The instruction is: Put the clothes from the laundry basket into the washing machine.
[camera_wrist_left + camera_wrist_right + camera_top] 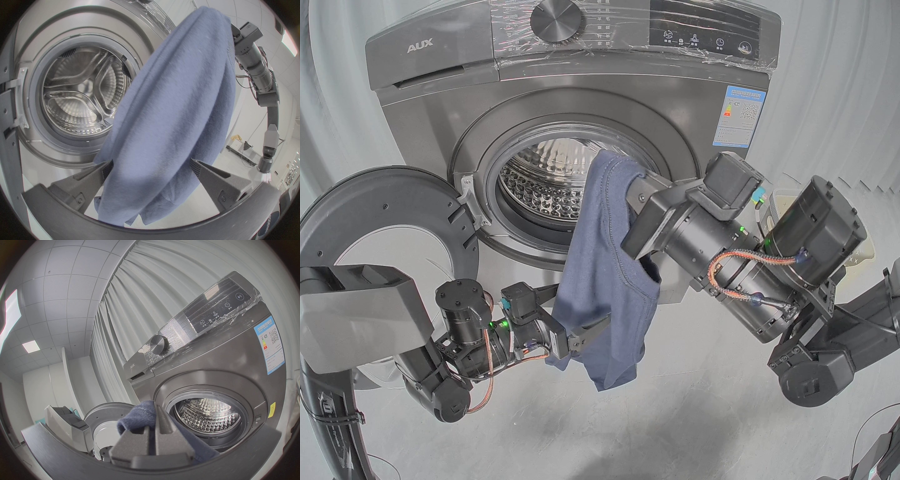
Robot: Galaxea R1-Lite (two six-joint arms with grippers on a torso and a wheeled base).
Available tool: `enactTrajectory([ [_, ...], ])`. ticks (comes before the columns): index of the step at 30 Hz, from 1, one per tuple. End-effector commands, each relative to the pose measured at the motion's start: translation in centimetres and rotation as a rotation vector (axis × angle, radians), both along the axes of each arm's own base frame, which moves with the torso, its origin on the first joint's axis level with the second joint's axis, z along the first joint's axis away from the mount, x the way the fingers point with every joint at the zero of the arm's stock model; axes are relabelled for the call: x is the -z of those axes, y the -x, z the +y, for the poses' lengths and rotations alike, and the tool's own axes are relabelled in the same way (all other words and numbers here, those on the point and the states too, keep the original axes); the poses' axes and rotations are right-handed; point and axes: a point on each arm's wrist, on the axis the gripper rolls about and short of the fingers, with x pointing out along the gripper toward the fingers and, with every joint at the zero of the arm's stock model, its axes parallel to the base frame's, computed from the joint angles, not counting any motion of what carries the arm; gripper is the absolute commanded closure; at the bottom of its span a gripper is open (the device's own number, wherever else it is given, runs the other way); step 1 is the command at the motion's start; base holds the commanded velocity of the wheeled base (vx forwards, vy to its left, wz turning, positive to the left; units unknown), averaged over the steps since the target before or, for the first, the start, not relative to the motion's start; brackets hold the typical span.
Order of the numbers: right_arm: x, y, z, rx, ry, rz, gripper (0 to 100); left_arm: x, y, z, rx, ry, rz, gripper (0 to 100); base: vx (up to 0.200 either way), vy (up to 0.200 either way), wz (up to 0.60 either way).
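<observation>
We cannot see the right claw's (152, 427) fingertips from the head view, because the dark blue cotton garment (600, 275) folds over them. The right wrist view shows them clenched on a bunched fold of that cloth. In the left wrist view the garment's lower hem is partly cut off behind the claw's housing. The cloth also covers the right part of the perforated steel drum (550, 181).

The garment hangs straight down from the right claw with its long axis vertical. Its gathered top is at the claw and its loose end is well above the grey floor (687, 406). It is outside the dark grey front-loading washing machine (675, 106), just before the round opening's right rim.

The left claw (150, 164) is below the right claw and is released, with its fingers spread wide. The lower cloth hangs between its two fingers (218, 181), and we cannot tell whether the pads touch it.

Beyond both claws the drum mouth is open. The round grey door (381, 212) is swung out wide, to the outer side of the left claw. Open floor lies beneath the hanging hem.
</observation>
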Motion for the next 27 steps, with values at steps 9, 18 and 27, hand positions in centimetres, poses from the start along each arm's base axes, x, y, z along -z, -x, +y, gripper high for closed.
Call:
enactTrajectory([
  [9,0.5,0.1,0.5,-0.012,0.013,0.009,100,0.9,-1.2,-1.1,0.039,0.004,-0.006,0,0.0,0.0,0.0],
  [18,0.7,0.4,0.9,-0.028,0.016,0.013,100,2.4,-3.3,-1.6,0.006,0.006,-0.013,0,0.0,0.0,0.0],
  [27,0.8,0.6,1.3,-0.038,0.011,0.007,100,3.3,-4.4,-2.5,-0.005,0.012,-0.023,0,0.0,0.0,0.0],
])
